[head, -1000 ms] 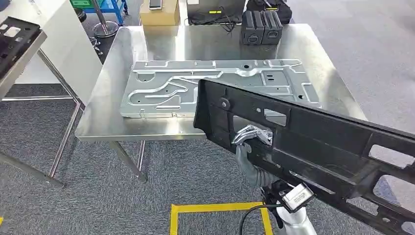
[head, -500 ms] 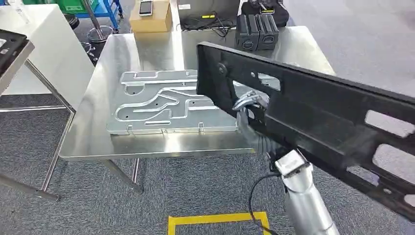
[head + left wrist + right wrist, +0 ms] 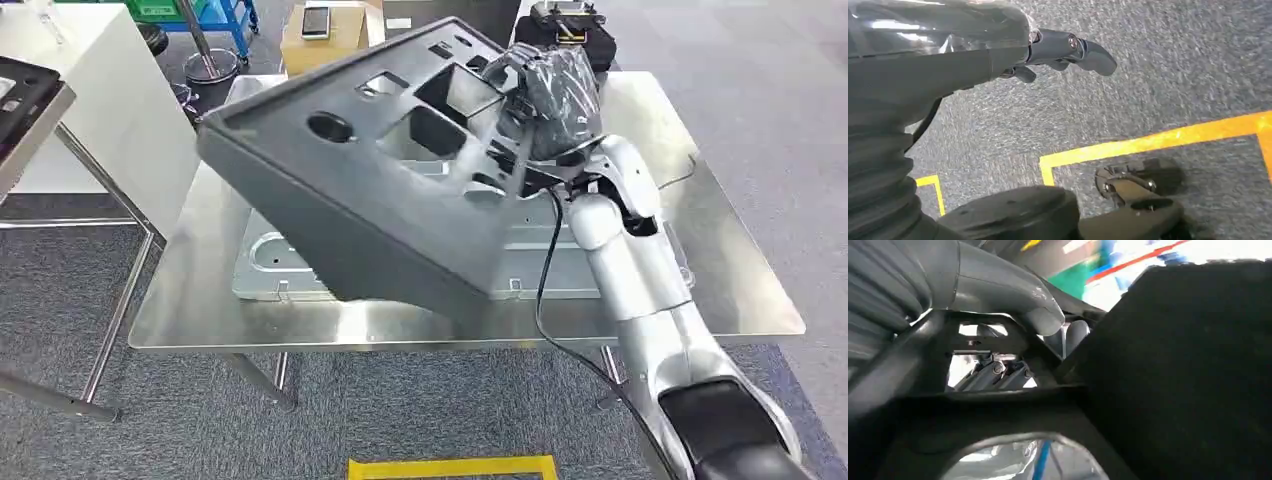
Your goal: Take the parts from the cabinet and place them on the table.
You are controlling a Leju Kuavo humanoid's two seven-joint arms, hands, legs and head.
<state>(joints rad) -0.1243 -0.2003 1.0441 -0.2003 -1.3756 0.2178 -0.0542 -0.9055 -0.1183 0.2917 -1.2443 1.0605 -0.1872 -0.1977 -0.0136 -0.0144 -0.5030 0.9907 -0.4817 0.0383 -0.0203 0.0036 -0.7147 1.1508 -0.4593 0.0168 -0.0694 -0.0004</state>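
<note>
Right hand (image 3: pixel 548 88) grips dark plastic panel (image 3: pixel 370 190) at far edge, panel tilted above steel table (image 3: pixel 740 290).

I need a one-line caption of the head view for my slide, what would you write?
The right hand holds a large dark plastic panel tilted above a stamped metal plate on the steel table.
</note>
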